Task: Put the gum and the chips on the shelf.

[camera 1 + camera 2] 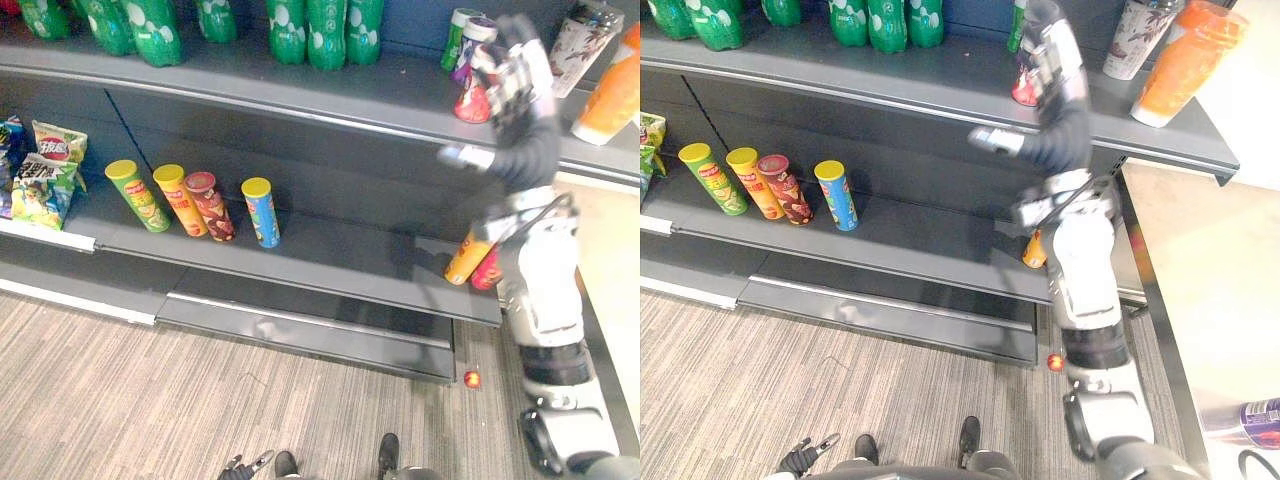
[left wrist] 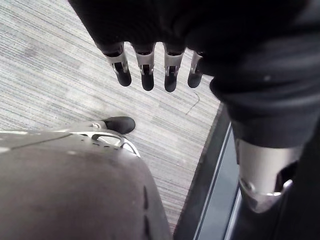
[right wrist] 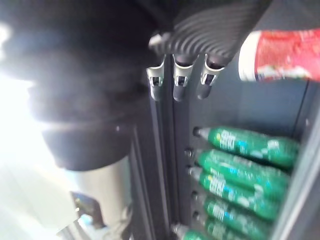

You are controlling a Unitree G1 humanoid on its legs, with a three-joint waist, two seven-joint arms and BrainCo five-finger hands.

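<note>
Grey upper shelf point(image 1: 400, 85) carries a small red cylindrical canister point(image 1: 470, 102), probably light, stiff and slippery, best gripped mid-body, just beside the straight-fingered, empty right hand point(image 1: 515, 78); left hand point(image 2: 150, 70) hangs relaxed.

Both head views look steeply down from above at the shelf point(image 1: 340, 250) and the striped floor point(image 1: 120, 390), sharing nearly everything. The left wrist view faces that floor closely. The right wrist view sits very near the green bottles point(image 3: 235, 167).

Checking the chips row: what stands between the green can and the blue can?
In the left eye view, an orange can and a dark red can stand between the green can and the blue can.
</note>
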